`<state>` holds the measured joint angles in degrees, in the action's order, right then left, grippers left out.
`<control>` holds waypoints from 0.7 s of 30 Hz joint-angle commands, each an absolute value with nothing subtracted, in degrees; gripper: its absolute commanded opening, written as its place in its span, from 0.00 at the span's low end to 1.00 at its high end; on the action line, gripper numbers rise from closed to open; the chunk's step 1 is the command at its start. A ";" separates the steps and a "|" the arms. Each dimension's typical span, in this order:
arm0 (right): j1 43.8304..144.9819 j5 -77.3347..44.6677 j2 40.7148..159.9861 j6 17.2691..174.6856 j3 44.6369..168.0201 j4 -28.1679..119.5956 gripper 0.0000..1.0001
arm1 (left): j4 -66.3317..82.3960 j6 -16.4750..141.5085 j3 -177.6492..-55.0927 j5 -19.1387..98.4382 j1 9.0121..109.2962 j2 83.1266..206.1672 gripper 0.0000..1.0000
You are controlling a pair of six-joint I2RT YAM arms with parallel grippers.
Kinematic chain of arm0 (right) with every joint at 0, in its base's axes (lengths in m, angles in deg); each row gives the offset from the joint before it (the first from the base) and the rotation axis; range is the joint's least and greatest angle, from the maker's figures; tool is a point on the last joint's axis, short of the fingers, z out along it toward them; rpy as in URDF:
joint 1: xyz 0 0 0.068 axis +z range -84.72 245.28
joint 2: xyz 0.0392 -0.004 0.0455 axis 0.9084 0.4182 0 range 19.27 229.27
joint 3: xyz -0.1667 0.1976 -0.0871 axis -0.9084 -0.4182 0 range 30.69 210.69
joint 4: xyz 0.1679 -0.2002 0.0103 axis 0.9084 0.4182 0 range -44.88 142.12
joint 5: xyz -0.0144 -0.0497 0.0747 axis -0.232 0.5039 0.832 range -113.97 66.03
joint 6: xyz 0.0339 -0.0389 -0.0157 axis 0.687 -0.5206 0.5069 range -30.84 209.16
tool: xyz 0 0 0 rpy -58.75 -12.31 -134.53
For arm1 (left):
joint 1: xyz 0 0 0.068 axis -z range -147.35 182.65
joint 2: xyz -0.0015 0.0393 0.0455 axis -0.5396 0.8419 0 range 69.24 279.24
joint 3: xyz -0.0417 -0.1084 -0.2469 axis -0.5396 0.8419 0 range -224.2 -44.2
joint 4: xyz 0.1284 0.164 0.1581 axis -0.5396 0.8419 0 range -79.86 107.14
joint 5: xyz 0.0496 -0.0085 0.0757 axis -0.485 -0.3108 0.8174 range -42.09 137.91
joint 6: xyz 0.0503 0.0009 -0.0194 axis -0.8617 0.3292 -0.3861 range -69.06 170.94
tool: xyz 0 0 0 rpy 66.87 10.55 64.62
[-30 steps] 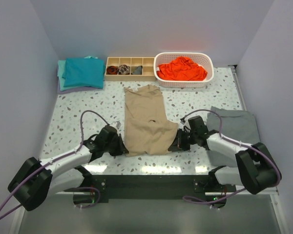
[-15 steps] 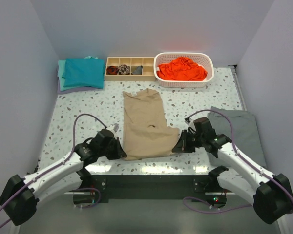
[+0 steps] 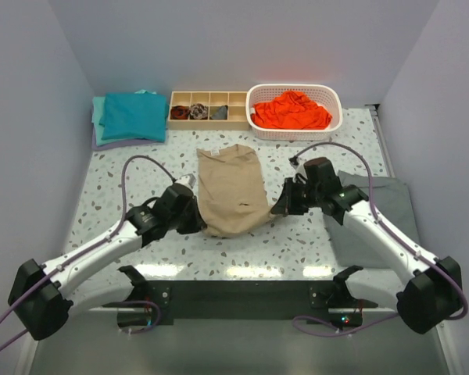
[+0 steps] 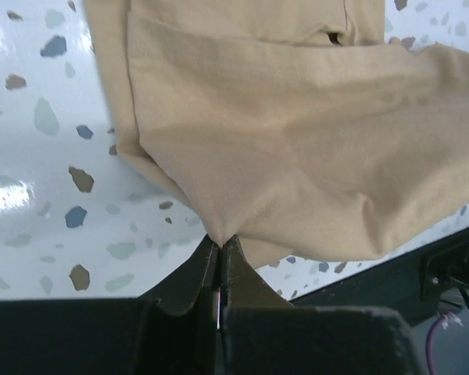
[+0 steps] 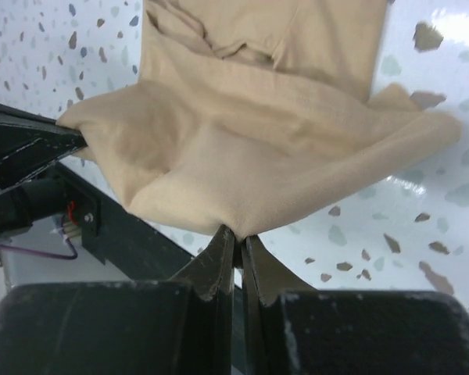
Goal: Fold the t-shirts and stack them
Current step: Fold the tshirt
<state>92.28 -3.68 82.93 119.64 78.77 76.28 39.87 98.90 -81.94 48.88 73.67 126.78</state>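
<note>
A tan t-shirt [image 3: 228, 187] lies lengthwise in the middle of the table, its near end lifted and carried back over itself. My left gripper [image 3: 198, 223] is shut on the near left corner of the tan t-shirt [image 4: 297, 141], cloth pinched at the fingertips [image 4: 221, 242]. On the other side my right gripper [image 3: 278, 208] is shut on the near right corner of that tan t-shirt [image 5: 242, 156]. A folded teal t-shirt [image 3: 131, 116] rests at the back left. An orange-red t-shirt [image 3: 291, 109] is heaped in a white basket [image 3: 334, 121].
A wooden divided tray [image 3: 208, 110] with small dark rolled items stands at the back between the teal stack and the basket. A flat grey cloth [image 3: 379, 205] lies at the right, under my right arm. The dark front table edge [image 3: 242, 301] runs between the arm bases.
Both grippers have moved away from the front edge toward the back, lifting the tan shirt's near hem with them. The shirt now looks shorter, its near part doubling over.
</note>
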 commanded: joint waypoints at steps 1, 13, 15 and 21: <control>92.35 -7.80 92.18 114.13 87.54 72.54 0.05 | 36.94 94.45 -90.58 57.29 73.70 133.46 0.00; 86.64 -2.62 116.81 111.58 108.02 67.71 0.04 | 28.15 84.43 -105.17 55.21 58.59 151.93 0.00; 86.02 -1.31 121.12 111.23 113.03 68.67 0.04 | 26.75 83.55 -107.30 54.07 57.80 156.05 0.00; 83.65 0.72 130.78 111.49 123.85 68.68 0.04 | 23.58 82.14 -115.12 51.78 56.03 165.29 0.00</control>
<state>85.03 -2.50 126.93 112.39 116.52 70.44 29.18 85.18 -109.59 53.43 57.06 161.40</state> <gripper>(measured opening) 0.054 0.030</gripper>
